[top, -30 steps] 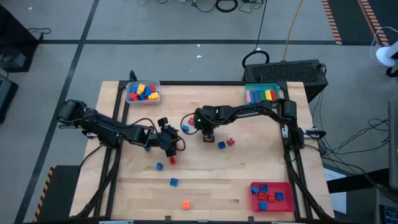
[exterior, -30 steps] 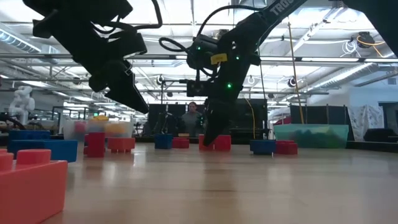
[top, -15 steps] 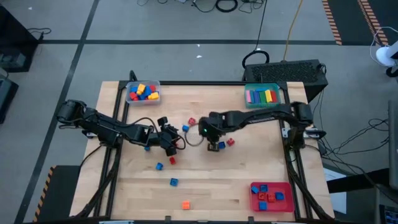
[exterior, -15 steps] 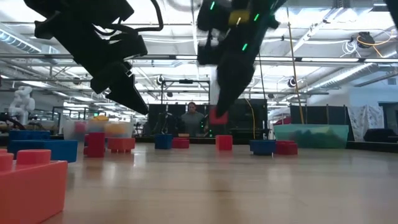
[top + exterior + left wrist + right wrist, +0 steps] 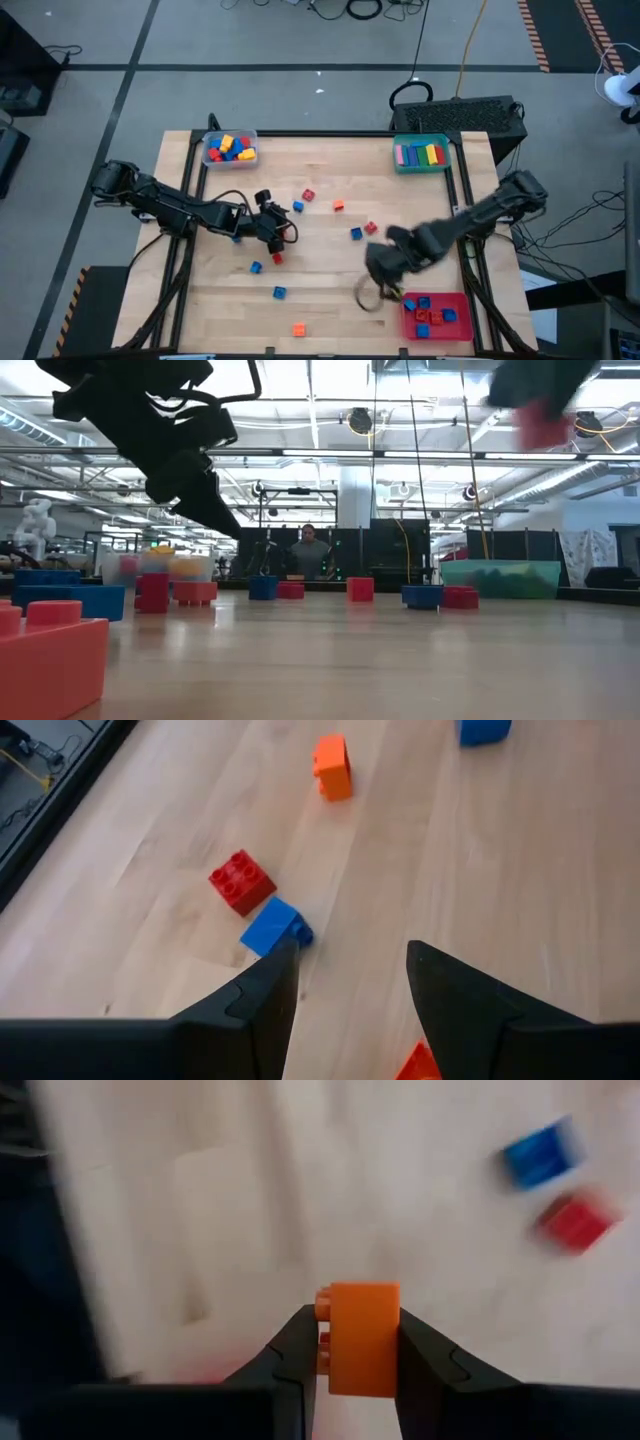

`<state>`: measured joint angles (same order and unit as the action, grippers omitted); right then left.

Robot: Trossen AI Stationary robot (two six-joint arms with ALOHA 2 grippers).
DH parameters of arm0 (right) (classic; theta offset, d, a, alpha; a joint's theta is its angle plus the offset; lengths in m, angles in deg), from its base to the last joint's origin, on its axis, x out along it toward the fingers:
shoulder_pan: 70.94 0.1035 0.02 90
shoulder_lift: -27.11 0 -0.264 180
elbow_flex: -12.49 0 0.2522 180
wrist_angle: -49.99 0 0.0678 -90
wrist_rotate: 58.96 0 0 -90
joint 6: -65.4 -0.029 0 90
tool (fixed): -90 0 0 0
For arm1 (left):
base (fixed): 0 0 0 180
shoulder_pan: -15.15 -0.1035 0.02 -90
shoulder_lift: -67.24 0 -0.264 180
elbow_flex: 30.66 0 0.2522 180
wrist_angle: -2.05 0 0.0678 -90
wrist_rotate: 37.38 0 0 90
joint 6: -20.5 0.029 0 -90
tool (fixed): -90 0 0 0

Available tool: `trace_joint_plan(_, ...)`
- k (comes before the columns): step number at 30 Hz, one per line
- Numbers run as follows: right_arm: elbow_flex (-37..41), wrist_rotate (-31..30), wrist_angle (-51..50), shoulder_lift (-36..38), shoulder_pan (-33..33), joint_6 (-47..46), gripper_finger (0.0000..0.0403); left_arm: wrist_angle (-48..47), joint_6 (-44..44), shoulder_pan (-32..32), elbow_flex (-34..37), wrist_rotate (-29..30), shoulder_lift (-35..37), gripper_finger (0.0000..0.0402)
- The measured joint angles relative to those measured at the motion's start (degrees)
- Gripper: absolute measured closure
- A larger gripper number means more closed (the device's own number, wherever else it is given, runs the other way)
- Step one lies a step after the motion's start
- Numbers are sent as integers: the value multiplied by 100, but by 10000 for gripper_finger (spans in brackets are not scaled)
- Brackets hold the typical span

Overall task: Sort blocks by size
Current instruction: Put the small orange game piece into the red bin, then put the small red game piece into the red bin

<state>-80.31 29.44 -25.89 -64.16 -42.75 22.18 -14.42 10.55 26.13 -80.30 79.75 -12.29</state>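
right wrist view: right end effector [image 5: 352, 1342] pinching smooth orange studded block [image 5: 362, 1336]

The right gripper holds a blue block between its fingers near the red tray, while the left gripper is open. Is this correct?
Not quite. The block in the right gripper is orange, not blue, as the right wrist view shows. The gripper is near the red tray, and the left gripper is open.

I'm working in a big open robotics lab: a wooden table [image 5: 330, 290] on a grey floor with cables [image 5: 365, 9], ceiling strip lights [image 5: 330, 453], a white robot [image 5: 35, 520] and a person [image 5: 310, 552] seated behind
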Motion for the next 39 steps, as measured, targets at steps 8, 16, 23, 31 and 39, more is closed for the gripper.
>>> trace_joint_plan(8,2,15,-35,3,1455,-2554,327,279,101,0,0,-17,0,212)
trace_joint_plan(16,7,-278,6,-616,2385,-4170,327,470,143,-2,0,-232,0,212)
trace_joint_plan(23,9,-274,0,-1180,2605,-4558,326,570,144,-4,0,-234,0,212)
trace_joint_plan(31,9,-256,-55,-1497,2592,-4765,306,822,142,-2,0,-295,0,212)
trace_joint_plan(39,9,-78,-420,-1359,2562,-5176,234,823,140,-2,0,-295,0,212)
